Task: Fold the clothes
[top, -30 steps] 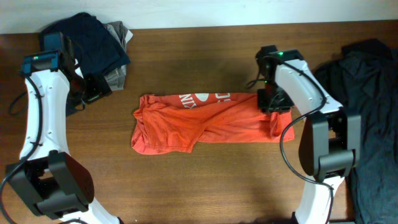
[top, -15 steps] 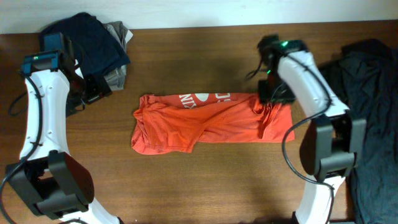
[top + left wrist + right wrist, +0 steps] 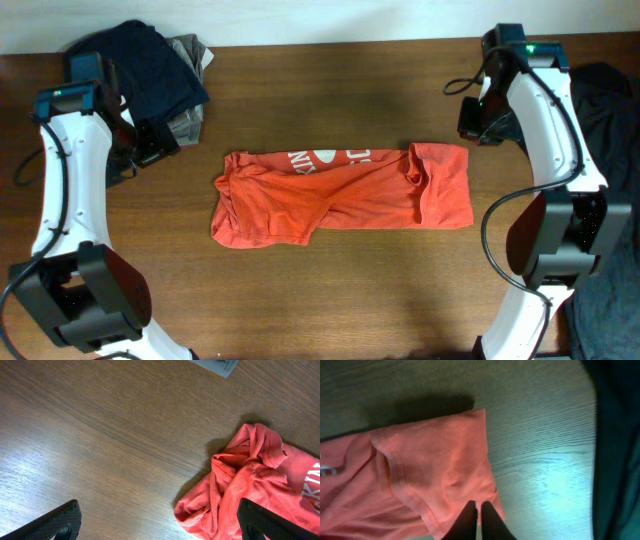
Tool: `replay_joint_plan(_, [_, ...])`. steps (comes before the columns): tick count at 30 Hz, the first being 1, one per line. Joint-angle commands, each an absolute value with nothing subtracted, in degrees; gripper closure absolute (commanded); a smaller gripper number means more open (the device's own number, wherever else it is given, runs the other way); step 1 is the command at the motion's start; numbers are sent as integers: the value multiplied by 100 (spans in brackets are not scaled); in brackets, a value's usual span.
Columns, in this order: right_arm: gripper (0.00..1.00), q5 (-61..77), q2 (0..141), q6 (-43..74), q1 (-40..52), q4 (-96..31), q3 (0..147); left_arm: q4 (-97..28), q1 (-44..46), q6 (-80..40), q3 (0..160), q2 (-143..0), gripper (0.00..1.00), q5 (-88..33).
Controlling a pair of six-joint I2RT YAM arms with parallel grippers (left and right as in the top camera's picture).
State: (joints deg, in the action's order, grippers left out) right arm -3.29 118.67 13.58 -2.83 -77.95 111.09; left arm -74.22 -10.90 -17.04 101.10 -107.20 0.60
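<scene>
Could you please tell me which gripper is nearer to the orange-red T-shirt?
Right. The right gripper is just off the T-shirt's upper right corner in the overhead view; the left gripper sits farther away, beyond its left end.

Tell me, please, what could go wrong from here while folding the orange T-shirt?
1. The T-shirt lies rumpled, bunched at its left end and with a loose flap at its right end. A fold made now would likely trap creases.
2. The right gripper has its fingers looking shut over the flap's edge. Descending like that may shove the cloth rather than grip it.
3. The dark garment lies close beside the right arm and might get dragged.
</scene>
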Motion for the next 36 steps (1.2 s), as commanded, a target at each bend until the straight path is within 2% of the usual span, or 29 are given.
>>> replay_joint_plan(1, [92, 19, 11981, 1356, -193, -7498, 10573, -7439, -1087, -1732, 10130, -10735, 1, 19])
replay_joint_plan(10, [92, 753, 12029, 1402, 202, -6038, 9107, -7443, -1087, -1732, 10130, -10735, 1, 21])
replay_joint_plan(17, [92, 1262, 12038, 1511, 537, -5422, 8501, -7424, -1087, -1732, 10130, -10735, 1, 19])
replay_joint_plan(20, [96, 1253, 12027, 1553, 628, -5393, 8510, -7424, -1087, -1730, 10130, -10735, 1, 21])
replay_joint_plan(25, [96, 1271, 11723, 1505, 604, -6023, 9209, -7424, -1087, -1730, 10130, -10735, 1, 21])
replay_joint_plan(26, [93, 1267, 11646, 1463, 585, -6252, 9472, -7422, -1087, -1730, 10130, -10735, 1, 21])
replay_joint_plan(27, [85, 1269, 11590, 1369, 552, -6449, 9706, -7424, -1087, -1730, 10130, -10735, 1, 21])
replay_joint_plan(30, [45, 1009, 11483, 1122, 333, -7310, 10709, -7426, -1087, -1730, 10130, -10735, 1, 21])
replay_joint_plan(36, [27, 589, 11485, 440, -493, -8189, 11465, -7463, -1087, -1730, 10130, -10735, 1, 21])
